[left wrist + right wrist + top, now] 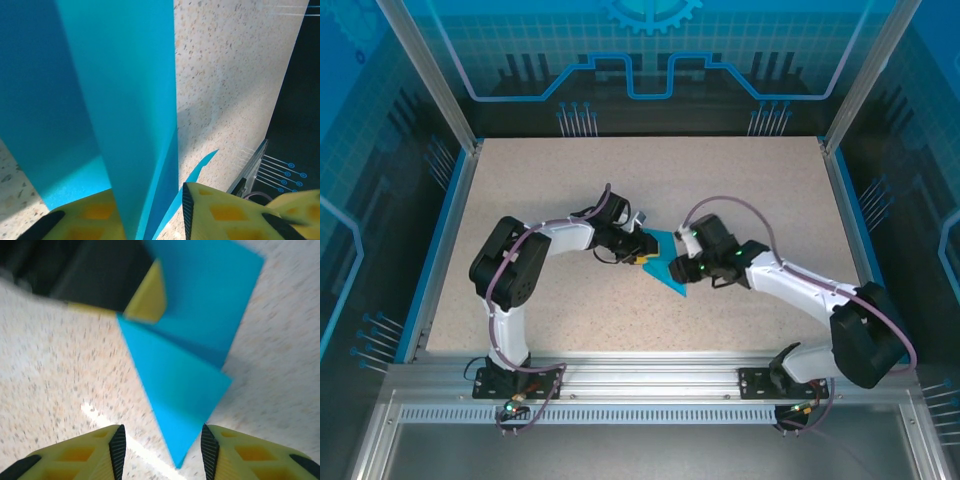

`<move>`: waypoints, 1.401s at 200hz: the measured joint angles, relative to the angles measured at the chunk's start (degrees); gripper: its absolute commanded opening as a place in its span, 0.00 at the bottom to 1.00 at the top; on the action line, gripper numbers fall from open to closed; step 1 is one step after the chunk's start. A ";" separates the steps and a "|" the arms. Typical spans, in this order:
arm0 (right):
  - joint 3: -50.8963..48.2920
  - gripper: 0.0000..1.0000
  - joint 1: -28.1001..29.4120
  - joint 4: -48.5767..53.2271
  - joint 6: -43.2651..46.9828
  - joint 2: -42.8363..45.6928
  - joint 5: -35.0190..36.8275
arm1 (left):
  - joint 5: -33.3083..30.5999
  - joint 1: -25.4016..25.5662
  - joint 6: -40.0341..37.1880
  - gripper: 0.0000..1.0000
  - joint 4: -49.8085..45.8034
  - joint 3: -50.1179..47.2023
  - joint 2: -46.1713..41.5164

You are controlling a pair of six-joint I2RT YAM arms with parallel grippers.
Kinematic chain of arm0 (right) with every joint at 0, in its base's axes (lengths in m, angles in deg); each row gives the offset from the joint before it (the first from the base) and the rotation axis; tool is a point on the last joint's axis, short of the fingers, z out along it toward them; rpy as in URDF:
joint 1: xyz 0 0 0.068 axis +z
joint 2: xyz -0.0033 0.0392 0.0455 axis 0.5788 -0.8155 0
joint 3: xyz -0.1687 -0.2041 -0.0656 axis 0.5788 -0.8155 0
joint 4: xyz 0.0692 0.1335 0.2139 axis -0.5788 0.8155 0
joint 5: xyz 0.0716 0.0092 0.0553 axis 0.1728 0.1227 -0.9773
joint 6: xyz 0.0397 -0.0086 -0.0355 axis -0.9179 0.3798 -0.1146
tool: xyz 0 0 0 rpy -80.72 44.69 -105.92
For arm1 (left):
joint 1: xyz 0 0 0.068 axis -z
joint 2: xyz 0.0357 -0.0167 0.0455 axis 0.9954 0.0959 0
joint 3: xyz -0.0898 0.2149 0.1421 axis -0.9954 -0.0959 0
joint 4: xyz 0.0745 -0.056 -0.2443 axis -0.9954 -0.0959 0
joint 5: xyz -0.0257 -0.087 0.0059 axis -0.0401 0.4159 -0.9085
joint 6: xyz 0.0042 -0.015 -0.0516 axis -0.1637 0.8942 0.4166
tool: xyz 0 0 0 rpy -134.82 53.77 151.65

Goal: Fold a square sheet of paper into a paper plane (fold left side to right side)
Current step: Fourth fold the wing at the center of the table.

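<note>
The square sheet of paper [669,267] lies mid-table as a bright-blue pointed wedge with creased layers. My left gripper [641,251] is at its left edge. In the left wrist view a raised blue flap [125,100] stands between the yellow fingers [220,215]. It rests against the left finger and a gap shows beside the right one, so the left gripper [147,195] is still open. My right gripper [162,432] is open, low over the table. The wedge's point [175,405] lies between its fingertips, touching neither.
The speckled table [620,180] has free room all round the paper. Blue rails and clear walls [440,230] bound it left, right and back. The left gripper's yellow finger [147,297] shows at the paper's far edge in the right wrist view.
</note>
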 measured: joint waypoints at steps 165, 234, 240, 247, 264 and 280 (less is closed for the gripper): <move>4.31 0.29 6.29 -1.36 -1.57 -14.51 11.23 | -0.02 0.00 2.71 0.27 -1.57 1.97 0.00; 4.31 0.09 6.29 -1.29 -1.70 -15.47 11.23 | -1.49 -0.31 2.36 0.48 -3.08 2.03 -0.35; 4.31 0.08 6.29 -1.29 -1.64 -15.52 11.19 | -1.53 -0.61 2.29 0.50 -3.19 2.03 -0.61; 4.31 0.07 6.32 -1.31 -1.68 -15.56 11.02 | -1.53 -0.87 2.21 0.52 -3.34 1.97 -1.09; 4.31 0.05 6.29 -1.31 -1.62 -15.61 10.71 | -1.55 -1.88 2.08 0.57 -3.69 1.49 -3.26; 4.31 0.04 6.27 -1.31 -1.60 -15.61 9.73 | -1.64 -3.56 1.22 0.61 -3.85 0.66 -6.05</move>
